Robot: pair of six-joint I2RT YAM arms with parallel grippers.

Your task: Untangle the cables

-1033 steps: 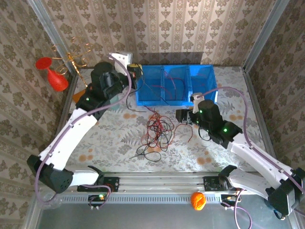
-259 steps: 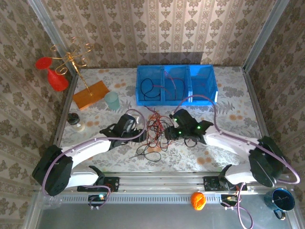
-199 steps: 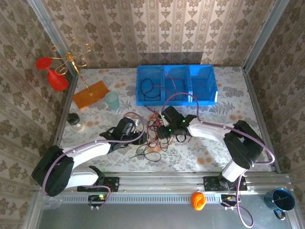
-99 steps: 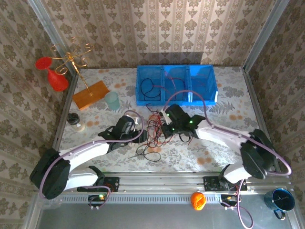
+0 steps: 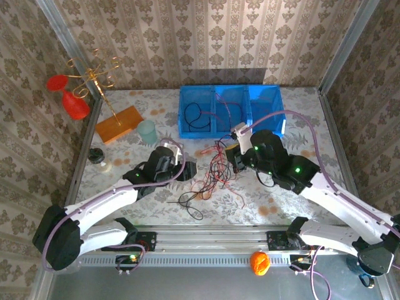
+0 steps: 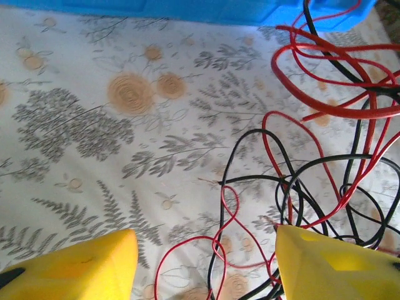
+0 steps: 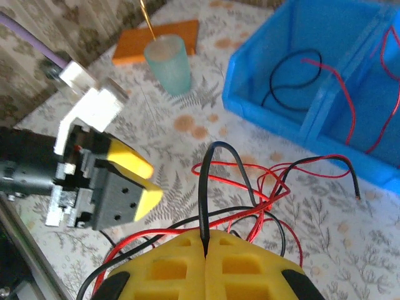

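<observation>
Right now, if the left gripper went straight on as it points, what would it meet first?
Probably the cables, looped just ahead of the left gripper; the blue bin lies farther on.

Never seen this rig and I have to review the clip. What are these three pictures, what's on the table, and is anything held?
Two robot arms are bolted at the table's near edge. Each ends in a two-finger gripper with yellow fingers. One picture looks down from above and behind the arms, and the other two come from a camera on each wrist.

On the flowered table lies a tangle of thin red and black cables, with a blue three-part bin behind it. A teal cup and an orange block sit to the left.

The left gripper is open and holds nothing, and cable loops lie between its fingers. The right gripper is shut on one black cable, which rises from between its closed fingers.
</observation>
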